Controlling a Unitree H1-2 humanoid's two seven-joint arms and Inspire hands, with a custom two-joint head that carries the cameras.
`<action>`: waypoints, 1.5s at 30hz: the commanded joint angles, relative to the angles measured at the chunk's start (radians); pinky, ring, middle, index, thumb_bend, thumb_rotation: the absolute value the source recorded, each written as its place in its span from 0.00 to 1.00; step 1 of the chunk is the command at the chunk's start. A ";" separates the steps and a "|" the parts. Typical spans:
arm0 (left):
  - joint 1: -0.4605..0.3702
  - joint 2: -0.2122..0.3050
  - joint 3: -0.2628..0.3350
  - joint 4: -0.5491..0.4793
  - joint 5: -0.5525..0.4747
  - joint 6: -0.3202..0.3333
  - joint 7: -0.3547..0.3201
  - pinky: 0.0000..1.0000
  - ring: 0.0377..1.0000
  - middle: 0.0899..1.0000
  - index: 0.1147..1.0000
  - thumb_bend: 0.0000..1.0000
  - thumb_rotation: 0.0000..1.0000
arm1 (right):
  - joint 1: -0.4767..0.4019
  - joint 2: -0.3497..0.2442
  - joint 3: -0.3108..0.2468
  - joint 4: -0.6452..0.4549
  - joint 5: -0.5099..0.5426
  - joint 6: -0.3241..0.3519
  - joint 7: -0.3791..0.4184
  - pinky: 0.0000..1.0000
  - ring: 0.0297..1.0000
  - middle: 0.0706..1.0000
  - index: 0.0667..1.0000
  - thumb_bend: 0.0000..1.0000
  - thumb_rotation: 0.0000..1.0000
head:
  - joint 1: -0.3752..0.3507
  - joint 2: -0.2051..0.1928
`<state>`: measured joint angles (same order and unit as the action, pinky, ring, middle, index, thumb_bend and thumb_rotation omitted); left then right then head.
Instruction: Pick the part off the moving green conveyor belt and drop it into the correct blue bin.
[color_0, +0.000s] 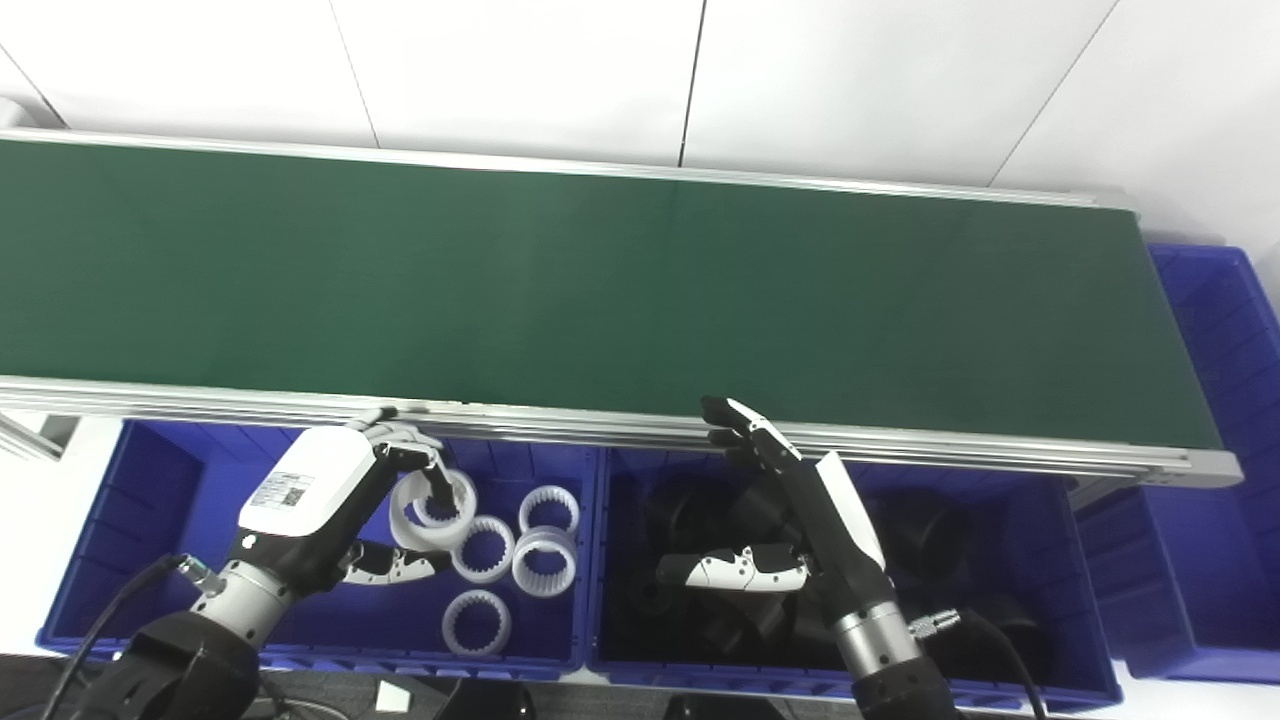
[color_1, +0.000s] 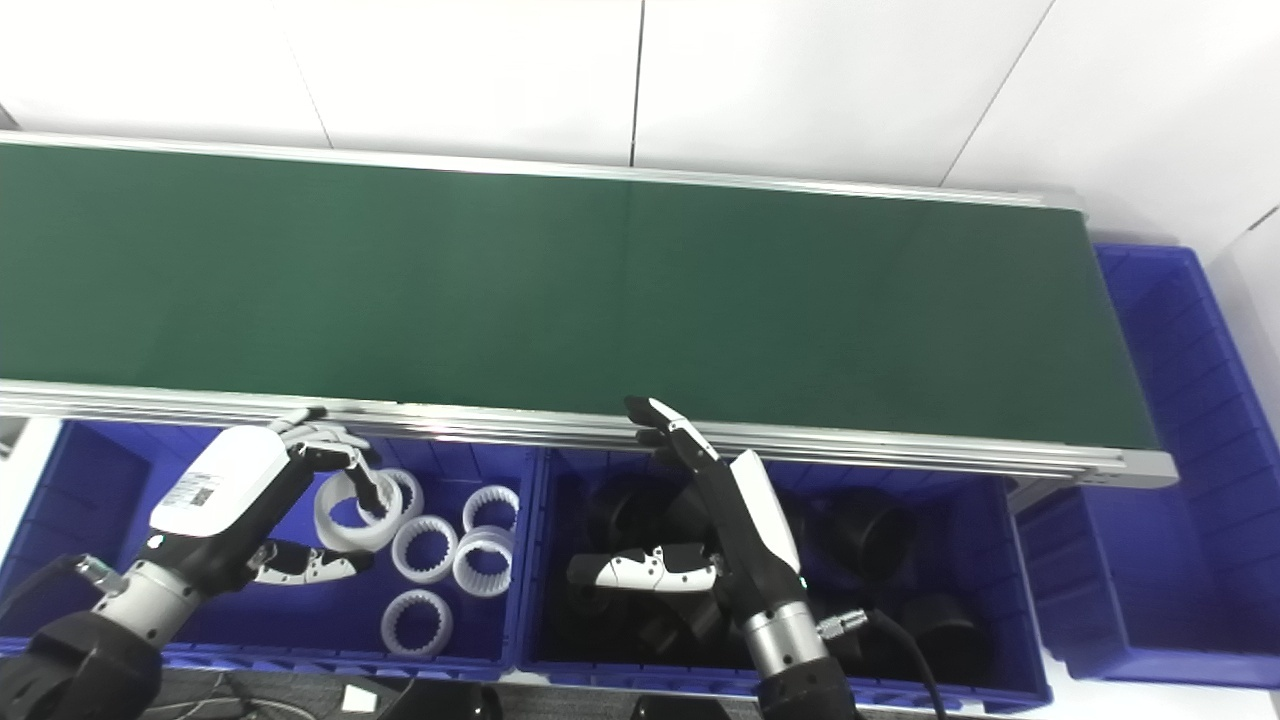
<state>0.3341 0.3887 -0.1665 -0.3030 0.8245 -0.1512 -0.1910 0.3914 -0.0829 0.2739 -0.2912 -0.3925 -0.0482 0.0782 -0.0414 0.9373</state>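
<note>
A: Fingers (color_0: 432, 470) of the left hand (color_0: 320, 490) are curled through a white toothed plastic ring (color_0: 428, 512), thumb out below it. So it's holding the part, over the left blue plastic bin (color_0: 150, 500).

B: Held clear, or already down on the pile?

A: Looks lifted, tilted against the fingers, above the other white toothed rings (color_0: 500, 560) lying in that bin. Can't tell for sure whether its lower edge touches one of them; the overlap hides it.

B: Right hand?

A: Right hand (color_0: 790, 530) is empty. Fingers stretched straight up to the silver rail, thumb out to the side, wide apart. It hangs over the middle blue bin (color_0: 1060, 600), which holds black round parts (color_0: 930, 525).

B: Belt?

A: Long green conveyor belt (color_0: 640, 290) shows nothing on it in either view. No part waiting.

B: Progress, then?

A: Pick looks done, and the sort looks right: white ring over the white-ring bin, black parts kept apart. What's left is the release, letting the fingers uncurl so the ring drops in with the rest.

B: Third bin?

A: Another blue bin (color_0: 1230, 400) sits at the belt's right end; contents not visible.
</note>
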 joint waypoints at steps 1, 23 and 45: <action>-0.007 -0.006 0.002 -0.019 0.015 0.004 0.029 1.00 0.93 0.89 0.78 0.84 0.39 | -0.004 0.007 0.002 -0.037 0.012 -0.010 -0.001 0.79 0.82 0.85 0.86 0.89 0.31 | 0.001 -0.001; -0.025 -0.160 -0.006 0.080 -0.856 -0.135 -0.018 0.79 0.83 0.85 0.81 0.95 0.27 | 0.002 0.004 0.008 -0.046 -0.009 0.018 0.002 0.77 0.82 0.85 0.87 0.90 0.32 | -0.029 -0.008; -0.050 -0.186 0.013 0.160 -1.012 -0.173 -0.118 0.74 0.75 0.76 0.74 0.91 0.14 | 0.007 0.010 0.006 -0.050 0.009 0.009 -0.002 0.80 0.82 0.85 0.87 0.89 0.30 | -0.026 0.000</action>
<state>0.2962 0.1949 -0.1590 -0.1265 -0.1915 -0.2898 -0.2983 0.4034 -0.0831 0.2767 -0.3108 -0.3842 -0.0380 0.0800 -0.0675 0.9388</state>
